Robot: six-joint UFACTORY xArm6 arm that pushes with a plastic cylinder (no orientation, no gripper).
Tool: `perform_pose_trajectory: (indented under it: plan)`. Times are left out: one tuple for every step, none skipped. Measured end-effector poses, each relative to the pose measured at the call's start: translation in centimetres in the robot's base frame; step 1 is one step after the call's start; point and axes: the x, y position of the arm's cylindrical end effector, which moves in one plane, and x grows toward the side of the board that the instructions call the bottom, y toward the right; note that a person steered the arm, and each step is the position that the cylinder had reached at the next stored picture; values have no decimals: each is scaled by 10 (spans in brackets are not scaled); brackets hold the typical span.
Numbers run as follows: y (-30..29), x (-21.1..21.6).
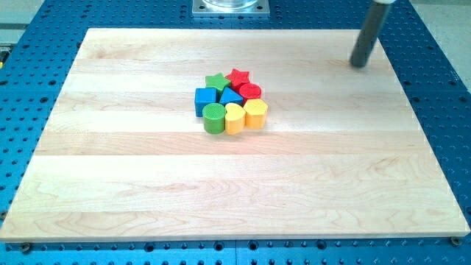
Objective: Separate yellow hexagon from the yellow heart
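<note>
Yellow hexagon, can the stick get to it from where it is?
Probably yes. My tip is far off toward the view's top right, with bare wood between it and the yellow hexagon. The hexagon sits on the cluster's right edge, touching the yellow heart on its left, with the red round block just behind.

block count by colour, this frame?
Green: 2, the green star and green cylinder
Red: 2, the red star and red cylinder
Blue: 2, the blue cube and blue triangle
Yellow: 2, the yellow heart and yellow hexagon
Total: 8
</note>
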Motion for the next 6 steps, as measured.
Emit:
perform_pose_trajectory:
  plan:
    - [-43,78]
    - [-70,127]
    - [-157,145]
    - [-176,149]
    - [-181,149]
    - [-184,149]
